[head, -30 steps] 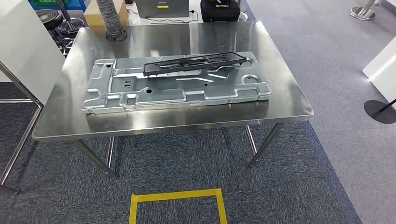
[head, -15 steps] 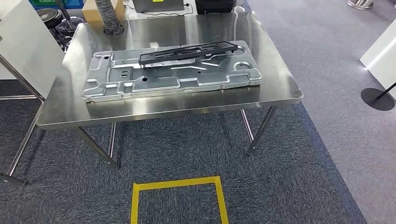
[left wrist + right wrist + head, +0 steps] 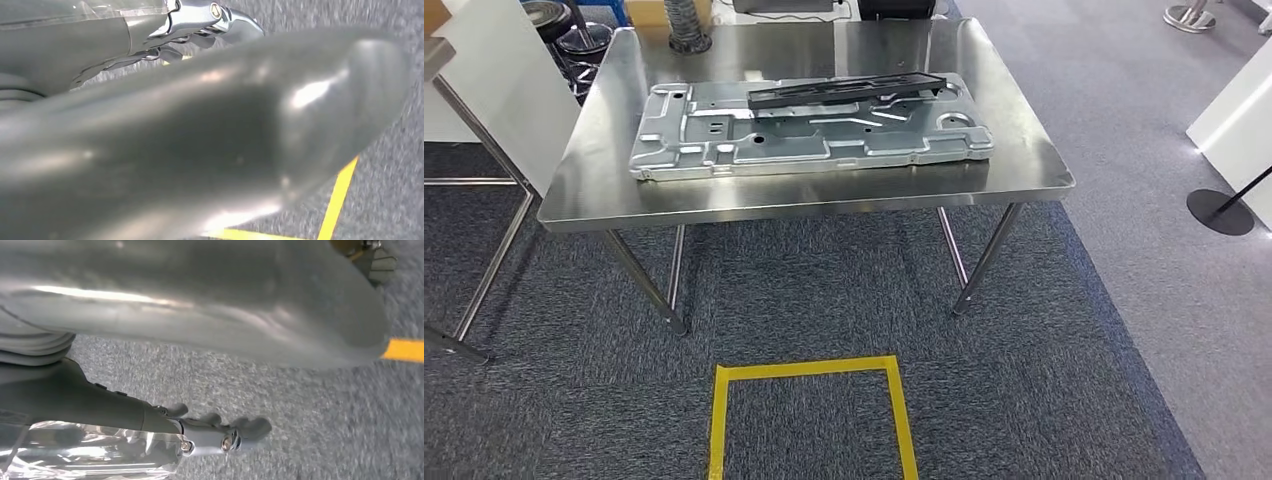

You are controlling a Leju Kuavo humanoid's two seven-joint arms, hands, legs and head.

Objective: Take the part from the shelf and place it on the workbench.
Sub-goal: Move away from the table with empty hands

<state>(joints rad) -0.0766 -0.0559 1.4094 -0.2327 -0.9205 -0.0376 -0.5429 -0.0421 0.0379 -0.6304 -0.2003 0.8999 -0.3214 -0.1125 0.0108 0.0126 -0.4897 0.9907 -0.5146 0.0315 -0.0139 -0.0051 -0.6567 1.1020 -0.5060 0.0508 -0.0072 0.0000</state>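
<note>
At ten o'clock we see a white panel (image 3: 494,95) beside the workbench (image 3: 804,195), a steel table with a smooth, mirror-bright top. A broad stamped grey metal plate (image 3: 809,140), ribbed and punched with holes, lies flat on it. The part (image 3: 849,89), a long, narrow black frame, rests along the plate's twelve o'clock edge. At six o'clock a yellow tape square (image 3: 809,410) marks the speckled grey carpet. Our left hand (image 3: 200,130) and right hand (image 3: 225,435) hang over the carpet holding nothing, fingers loosely spread.
</note>
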